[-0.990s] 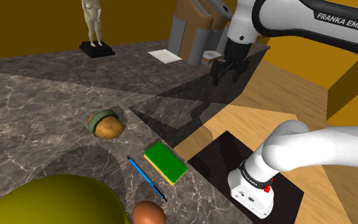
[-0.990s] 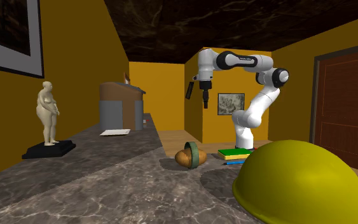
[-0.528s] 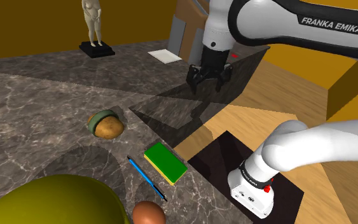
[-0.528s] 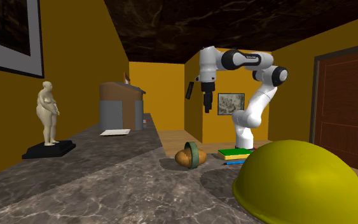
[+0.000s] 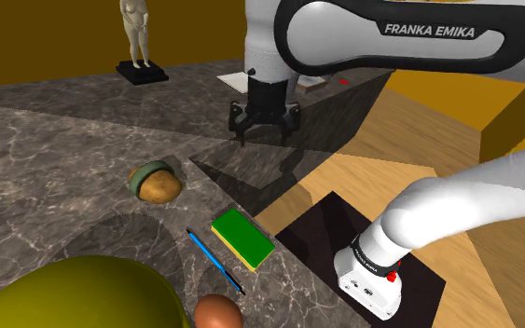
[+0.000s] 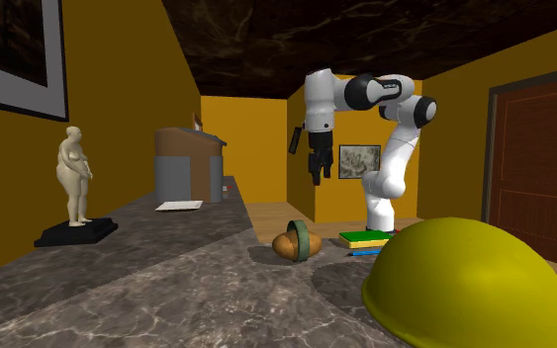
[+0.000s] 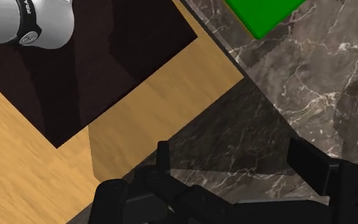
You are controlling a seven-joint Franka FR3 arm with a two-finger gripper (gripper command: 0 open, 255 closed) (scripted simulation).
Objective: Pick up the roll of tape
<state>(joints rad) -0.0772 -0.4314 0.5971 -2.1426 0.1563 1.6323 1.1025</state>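
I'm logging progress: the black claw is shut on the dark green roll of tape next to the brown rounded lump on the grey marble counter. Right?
Not shut: the black claw is open, in the air apart from the dark green roll of tape, as the shoulder view shows. The tape sits next to the brown rounded lump on the grey marble counter.
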